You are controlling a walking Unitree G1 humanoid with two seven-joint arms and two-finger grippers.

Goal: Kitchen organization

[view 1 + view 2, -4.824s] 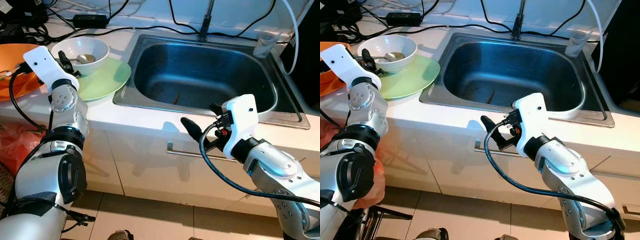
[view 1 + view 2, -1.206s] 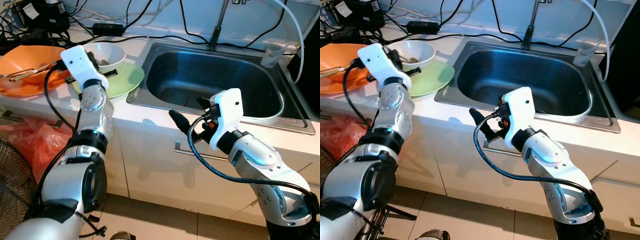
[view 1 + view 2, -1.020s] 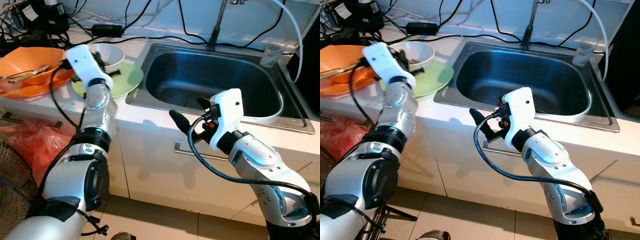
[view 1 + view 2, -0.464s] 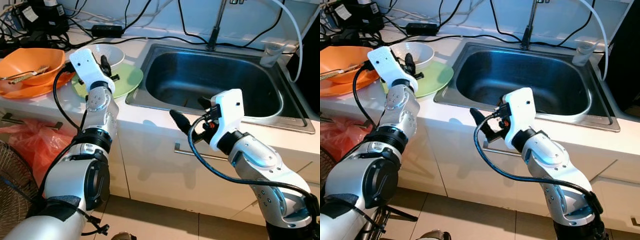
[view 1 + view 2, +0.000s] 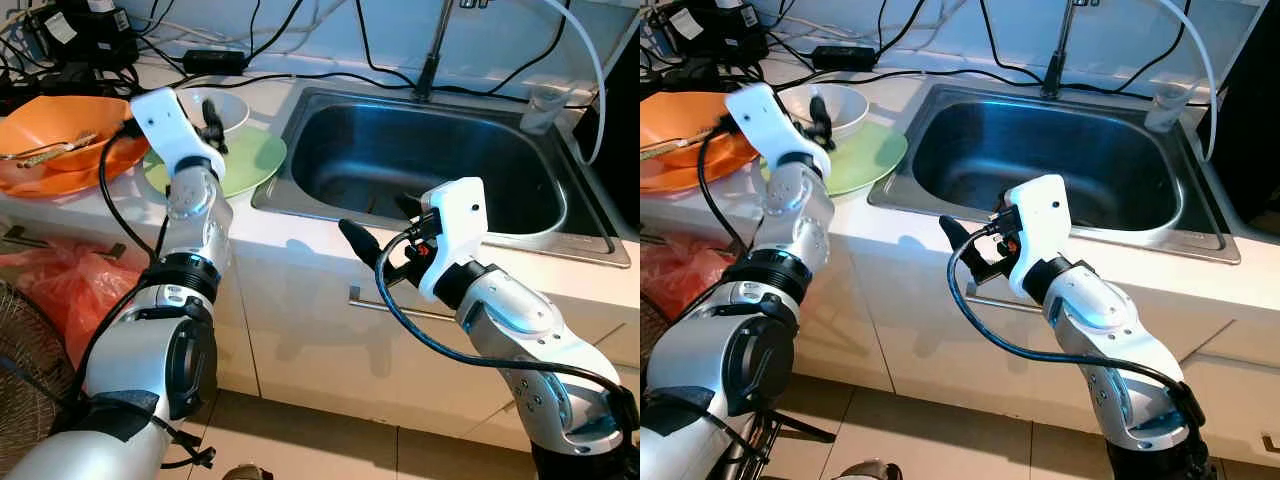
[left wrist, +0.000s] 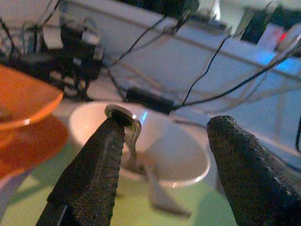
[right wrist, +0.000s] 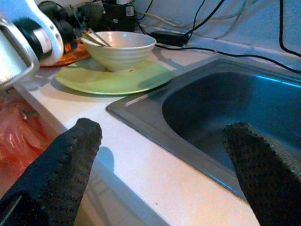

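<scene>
The steel sink (image 5: 430,160) is sitting in the white table (image 5: 300,235), with the right hand (image 5: 385,235) hovering over the table's front edge, fingers spread wide and holding nothing. The left hand (image 5: 208,120) is reaching over the green plate (image 5: 245,160) to the white bowl (image 6: 160,146), fingers apart around its spoon (image 6: 129,127), one finger touching the handle.
</scene>
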